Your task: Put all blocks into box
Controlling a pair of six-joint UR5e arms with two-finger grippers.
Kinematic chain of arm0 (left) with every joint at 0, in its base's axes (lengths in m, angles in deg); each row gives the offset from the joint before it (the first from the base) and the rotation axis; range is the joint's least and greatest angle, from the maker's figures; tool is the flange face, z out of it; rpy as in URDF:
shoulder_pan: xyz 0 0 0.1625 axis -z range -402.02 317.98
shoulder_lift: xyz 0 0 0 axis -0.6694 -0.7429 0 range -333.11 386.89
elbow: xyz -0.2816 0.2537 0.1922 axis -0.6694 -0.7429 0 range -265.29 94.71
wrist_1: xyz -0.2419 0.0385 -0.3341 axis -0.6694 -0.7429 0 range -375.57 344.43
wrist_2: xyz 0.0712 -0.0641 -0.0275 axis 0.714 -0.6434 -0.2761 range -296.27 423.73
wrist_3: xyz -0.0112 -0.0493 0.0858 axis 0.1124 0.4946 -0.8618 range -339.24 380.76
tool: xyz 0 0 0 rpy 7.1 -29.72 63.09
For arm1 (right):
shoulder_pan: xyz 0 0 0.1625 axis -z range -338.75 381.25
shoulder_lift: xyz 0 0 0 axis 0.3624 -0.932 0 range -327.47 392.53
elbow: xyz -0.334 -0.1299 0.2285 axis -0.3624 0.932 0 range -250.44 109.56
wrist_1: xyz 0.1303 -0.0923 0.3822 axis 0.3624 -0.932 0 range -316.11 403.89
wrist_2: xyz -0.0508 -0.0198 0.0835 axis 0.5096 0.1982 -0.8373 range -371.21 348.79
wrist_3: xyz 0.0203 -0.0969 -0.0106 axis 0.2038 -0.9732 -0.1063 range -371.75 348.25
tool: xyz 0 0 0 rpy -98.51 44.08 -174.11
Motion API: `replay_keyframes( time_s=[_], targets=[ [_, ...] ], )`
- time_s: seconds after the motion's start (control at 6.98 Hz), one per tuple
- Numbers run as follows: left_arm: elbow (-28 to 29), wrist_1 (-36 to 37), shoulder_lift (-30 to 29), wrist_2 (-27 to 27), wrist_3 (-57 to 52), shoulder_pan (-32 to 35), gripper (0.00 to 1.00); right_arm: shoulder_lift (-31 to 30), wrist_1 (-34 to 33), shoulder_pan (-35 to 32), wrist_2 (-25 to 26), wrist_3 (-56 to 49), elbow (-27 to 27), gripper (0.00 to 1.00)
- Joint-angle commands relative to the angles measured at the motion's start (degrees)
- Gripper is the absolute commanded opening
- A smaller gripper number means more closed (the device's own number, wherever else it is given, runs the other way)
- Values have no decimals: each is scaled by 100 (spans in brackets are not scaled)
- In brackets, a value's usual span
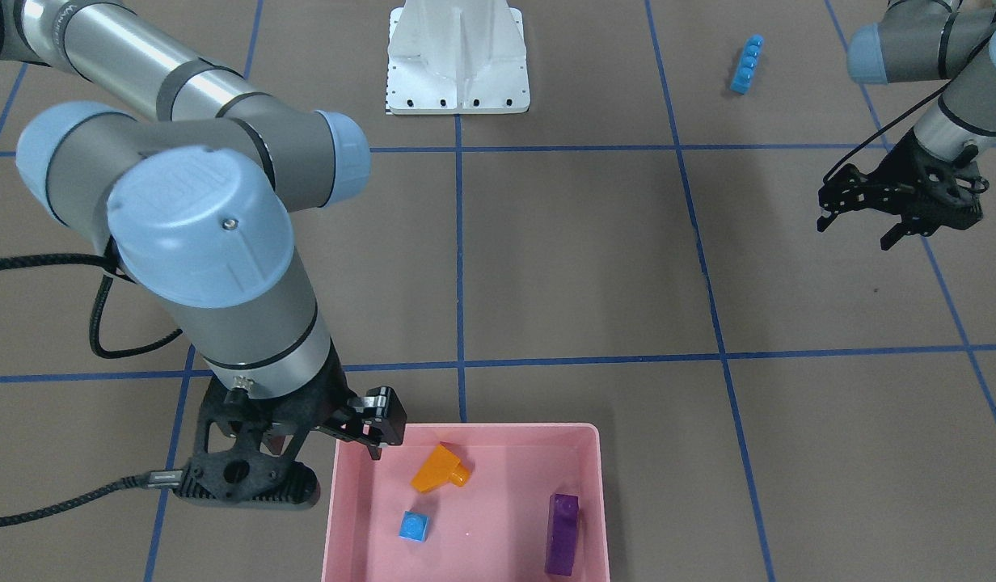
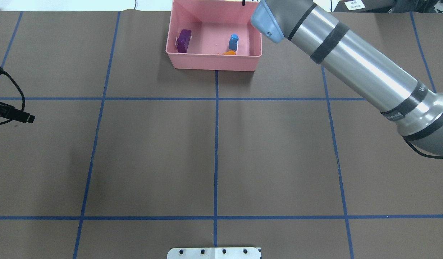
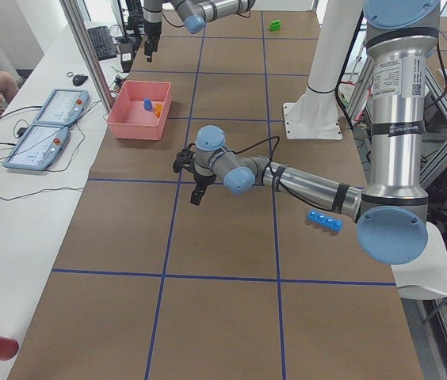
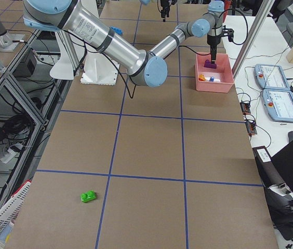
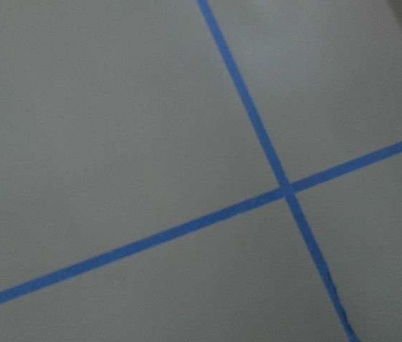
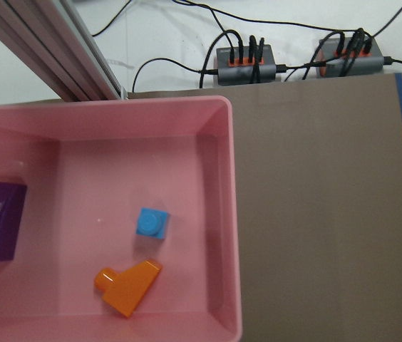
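Lower left of front view: right tool [image 1: 374,444] over pink box [image 1: 506,427] corner, orange block [image 1: 440,469] just beside; grip state can't tell. Left tool [image 1: 855,230] spread, blue strip [image 1: 747,63] well apart.

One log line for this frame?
in box: orange block, blue cube, purple block | on table: blue strip, green block | left gripper: open, empty | right gripper: over box corner
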State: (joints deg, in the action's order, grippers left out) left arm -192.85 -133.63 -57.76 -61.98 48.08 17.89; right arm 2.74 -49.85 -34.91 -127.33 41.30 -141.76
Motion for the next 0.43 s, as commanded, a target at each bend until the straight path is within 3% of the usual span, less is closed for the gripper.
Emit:
replay_keyframes(
  time_s=[0.0,0.29],
  targets=[
    [-439,-364,736,-305,2,-67,100,-1293,-1099,-70,-16,-679,-2024,99],
    [-599,-1110,1440,-279,11,-532,100,-2867,-1165,-123,-42,-971,-3689,99]
  ],
)
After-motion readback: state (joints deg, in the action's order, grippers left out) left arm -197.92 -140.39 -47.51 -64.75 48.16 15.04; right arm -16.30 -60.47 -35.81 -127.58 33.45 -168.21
